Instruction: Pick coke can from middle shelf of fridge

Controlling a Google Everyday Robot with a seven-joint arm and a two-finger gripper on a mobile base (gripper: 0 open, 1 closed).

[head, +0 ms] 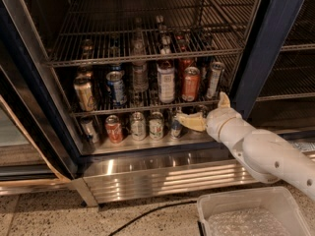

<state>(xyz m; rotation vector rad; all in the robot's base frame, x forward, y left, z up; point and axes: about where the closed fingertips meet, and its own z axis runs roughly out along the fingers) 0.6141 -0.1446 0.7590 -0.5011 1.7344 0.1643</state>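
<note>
Coke can (190, 83) upright on the middle shelf (123, 110) of the fridge (266, 43), right of centre, long axis vertical. Gripper (202, 107) spread wide and empty at the shelf's front rail — the can lies just above and slightly left, so the approach is judged to need a rise, then a reach inward.

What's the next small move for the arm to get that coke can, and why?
Probably raise the gripper: it sits open below the front rail of the middle shelf, in front of the bottom row, while the coke can stands above on that shelf, slightly left. Lifting should line it up.
</note>
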